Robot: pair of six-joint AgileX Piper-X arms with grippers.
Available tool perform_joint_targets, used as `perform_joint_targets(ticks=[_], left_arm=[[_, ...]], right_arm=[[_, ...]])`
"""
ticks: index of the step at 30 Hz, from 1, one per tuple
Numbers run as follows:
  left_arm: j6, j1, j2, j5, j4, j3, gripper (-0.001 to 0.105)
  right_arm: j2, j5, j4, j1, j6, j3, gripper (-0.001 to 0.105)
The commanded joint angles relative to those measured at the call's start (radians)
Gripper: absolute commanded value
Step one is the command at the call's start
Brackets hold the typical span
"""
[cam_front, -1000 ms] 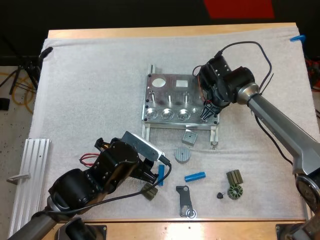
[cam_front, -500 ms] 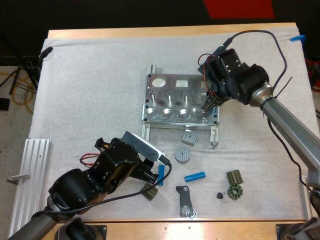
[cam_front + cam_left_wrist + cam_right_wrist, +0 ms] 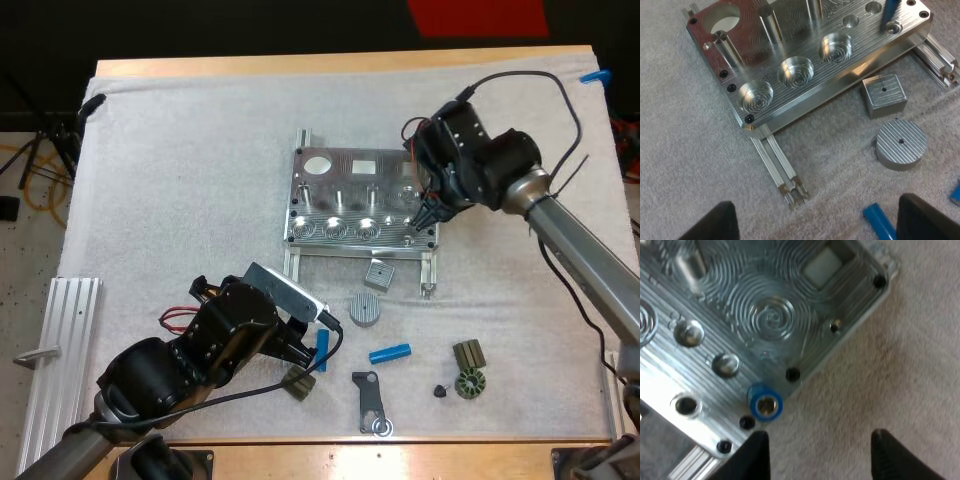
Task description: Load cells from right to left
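Note:
The metal fixture (image 3: 345,205) lies mid-mat, with three round pockets (image 3: 796,72) along its front. One blue cylinder (image 3: 765,405) stands upright in a hole at the fixture's front right corner, also visible as the blue cylinder (image 3: 888,12) in the left wrist view. My right gripper (image 3: 428,216) hovers open just above and beside it (image 3: 820,457), not touching. My left gripper (image 3: 310,352) hovers high over the mat, open (image 3: 817,225), and a second blue cylinder (image 3: 880,221) lies below it. A third blue cylinder (image 3: 390,353) lies on the mat to the right.
A grey metal cube (image 3: 378,273) and a ribbed grey disc (image 3: 366,308) sit in front of the fixture. Small dark parts (image 3: 468,370), a flat black bracket (image 3: 371,402) and an olive piece (image 3: 297,383) lie near the front edge. A ribbed aluminium rail (image 3: 60,350) lies at the left.
My right gripper lifted off the fixture's front right corner and shifted right. The left arm has not moved.

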Motion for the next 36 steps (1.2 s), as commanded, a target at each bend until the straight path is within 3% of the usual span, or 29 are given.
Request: perform_joint_targets(ticks=[1,12,21,27,36], left_arm=[[0.001,-0.005,-0.008,-0.012,0.002,-0.004,0.065],[-0.007,-0.005,-0.008,0.033,0.026,-0.004,0.065],[-0.06,-0.005,-0.008,0.042,0.127,-0.004,0.065],[-0.12,-0.005,-0.008,0.141,0.132,-0.004,0.065],[-0.142,-0.005,-0.008,0.166,0.132,-0.004,0.064]], right_arm=[[-0.043,0.0,0.032,-0.004,0.027,-0.007,0.046],[-0.206,-0.032,0.187,-0.004,0.108,-0.007,0.046],[-0.346,-0.223,0.233,-0.004,0.182,-0.007,0.046],[-0.434,-0.339,0.247,-0.004,0.182,-0.004,0.046],[-0.614,-0.519,0.287,-0.004,0.188,0.122,0.046]])
